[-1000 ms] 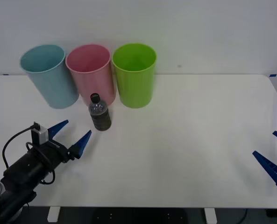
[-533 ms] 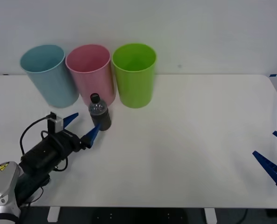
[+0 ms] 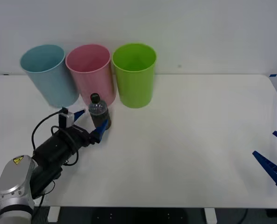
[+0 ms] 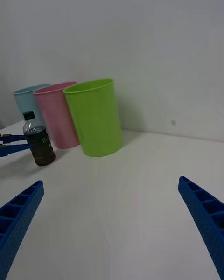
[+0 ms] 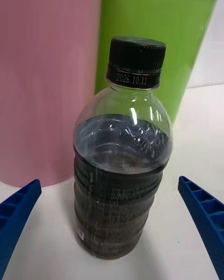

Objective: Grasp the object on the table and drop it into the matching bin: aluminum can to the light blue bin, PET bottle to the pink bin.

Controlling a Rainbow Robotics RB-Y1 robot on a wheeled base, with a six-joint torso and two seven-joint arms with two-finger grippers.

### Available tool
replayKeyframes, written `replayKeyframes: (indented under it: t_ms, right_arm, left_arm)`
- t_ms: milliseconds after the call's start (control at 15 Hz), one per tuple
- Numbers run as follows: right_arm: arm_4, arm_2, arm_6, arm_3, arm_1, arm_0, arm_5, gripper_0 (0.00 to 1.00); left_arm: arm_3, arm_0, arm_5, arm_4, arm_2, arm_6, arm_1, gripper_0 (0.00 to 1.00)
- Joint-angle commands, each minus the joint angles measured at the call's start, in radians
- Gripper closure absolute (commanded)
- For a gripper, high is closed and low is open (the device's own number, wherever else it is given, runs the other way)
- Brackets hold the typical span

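Front view has the left gripper [image 3: 90,122] spread around the PET bottle [image 3: 99,115], upright just near of the pink bin [image 3: 90,70]; the grasp is underway, so closing should come next, I'd say.

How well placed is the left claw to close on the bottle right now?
Probably well placed. The left claw is open with a finger on each side of the upright bottle, nothing between them. The pink bin stands just behind the bottle, so pushing further forward could bump it.
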Motion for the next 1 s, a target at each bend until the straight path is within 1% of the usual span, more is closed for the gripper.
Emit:
replayKeyframes:
  t_ms: [67, 200, 333, 733, 800, 867, 933, 1000]
  right_arm:
    - [0.000, 0.000, 0.000, 0.000, 0.000, 0.000, 0.000, 0.00]
    - [0.000, 0.000, 0.000, 0.000, 0.000, 0.000, 0.000, 0.00]
    - [0.000, 0.000, 0.000, 0.000, 0.000, 0.000, 0.000, 0.00]
    - [0.000, 0.000, 0.000, 0.000, 0.000, 0.000, 0.000, 0.00]
    - [0.000, 0.000, 0.000, 0.000, 0.000, 0.000, 0.000, 0.00]
    - [0.000, 0.000, 0.000, 0.000, 0.000, 0.000, 0.000, 0.00]
    - [0.000, 0.000, 0.000, 0.000, 0.000, 0.000, 0.000, 0.00]
    - [0.000, 0.000, 0.000, 0.000, 0.000, 0.000, 0.000, 0.00]
  left_arm:
    - [0.081, -0.063, 0.006, -0.001, 0.003, -0.016, -0.001, 0.00]
    - [0.113, -0.098, 0.023, -0.024, 0.003, -0.019, -0.002, 0.00]
    - [0.136, -0.121, 0.035, -0.027, 0.003, -0.019, -0.002, 0.00]
    - [0.141, -0.127, 0.048, -0.029, 0.002, -0.019, -0.001, 0.00]
    - [0.141, -0.127, 0.048, -0.027, 0.002, -0.021, -0.002, 0.45]
    - [0.141, -0.127, 0.048, -0.027, 0.002, -0.024, -0.001, 0.88]
    - [0.141, -0.127, 0.049, -0.029, 0.003, -0.023, -0.002, 0.99]
    - [0.141, -0.127, 0.052, -0.027, 0.003, -0.024, -0.001, 1.00]
